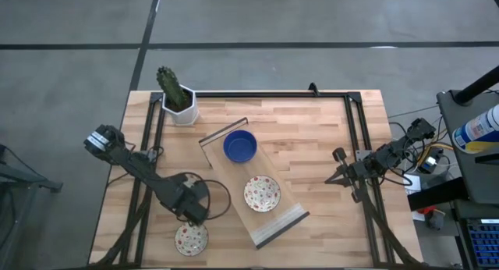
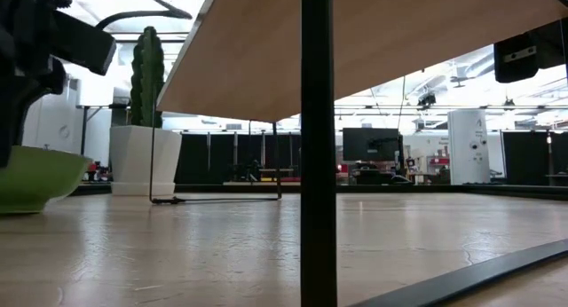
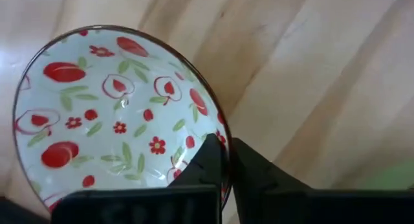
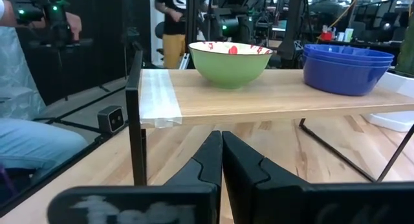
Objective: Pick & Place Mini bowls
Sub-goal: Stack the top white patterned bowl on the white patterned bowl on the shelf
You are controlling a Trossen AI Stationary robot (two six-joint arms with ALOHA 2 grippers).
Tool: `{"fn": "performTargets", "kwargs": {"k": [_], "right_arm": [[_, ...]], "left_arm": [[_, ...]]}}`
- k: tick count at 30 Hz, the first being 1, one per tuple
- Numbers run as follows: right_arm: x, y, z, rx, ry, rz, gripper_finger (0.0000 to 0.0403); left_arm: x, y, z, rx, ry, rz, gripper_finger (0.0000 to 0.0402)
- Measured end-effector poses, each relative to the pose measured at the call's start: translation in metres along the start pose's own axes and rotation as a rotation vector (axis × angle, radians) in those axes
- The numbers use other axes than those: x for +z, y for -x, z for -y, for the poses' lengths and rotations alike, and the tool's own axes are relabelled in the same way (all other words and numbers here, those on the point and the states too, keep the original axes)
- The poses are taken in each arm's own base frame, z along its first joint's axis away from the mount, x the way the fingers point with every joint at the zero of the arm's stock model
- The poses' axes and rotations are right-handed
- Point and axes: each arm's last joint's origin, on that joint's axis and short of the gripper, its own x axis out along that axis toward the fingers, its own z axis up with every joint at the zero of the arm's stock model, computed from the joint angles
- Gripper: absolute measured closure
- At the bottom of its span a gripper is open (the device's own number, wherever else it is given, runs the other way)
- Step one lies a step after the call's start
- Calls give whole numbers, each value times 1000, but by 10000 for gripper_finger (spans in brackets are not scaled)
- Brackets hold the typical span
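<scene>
A white floral mini bowl (image 1: 191,239) with a green outside (image 2: 27,176) sits on the table near its near edge, left of centre. My left gripper (image 1: 192,217) is above its far rim, shut on it (image 3: 225,166). A raised wooden board (image 1: 248,170) carries stacked blue mini bowls (image 1: 239,146) (image 4: 347,68) and another floral bowl (image 1: 261,193) (image 4: 229,63). My right gripper (image 1: 337,165) waits shut at the table's right side, level with the board (image 4: 222,153), touching nothing. My left gripper pinches the floral bowl's rim (image 3: 218,123) on its far side, one finger inside the bowl and one outside. The fingers come from above, pointing down. In the low view the bowl's underside appears to rest on the table.
A white hexagonal pot with a cactus (image 1: 179,106) (image 2: 142,161) stands at the far left corner. The board rests on thin black wire legs (image 2: 213,199). A black frame (image 1: 355,129) runs along the table's edges. Bare wood lies to the board's right.
</scene>
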Motion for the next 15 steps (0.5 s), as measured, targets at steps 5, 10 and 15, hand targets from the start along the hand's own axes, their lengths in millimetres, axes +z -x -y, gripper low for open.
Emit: {"fn": "performTargets", "kwargs": {"k": [5,10,15], "right_arm": [[0,0,0,0,4,0,394],[0,0,0,0,9,0,394],[0,0,0,0,-2,0,394]], "left_arm": [[-3,7,-6,74,12,-39,398],[2,30,5,8,12,-30,400],[4,59,9,16,11,-10,400]]}}
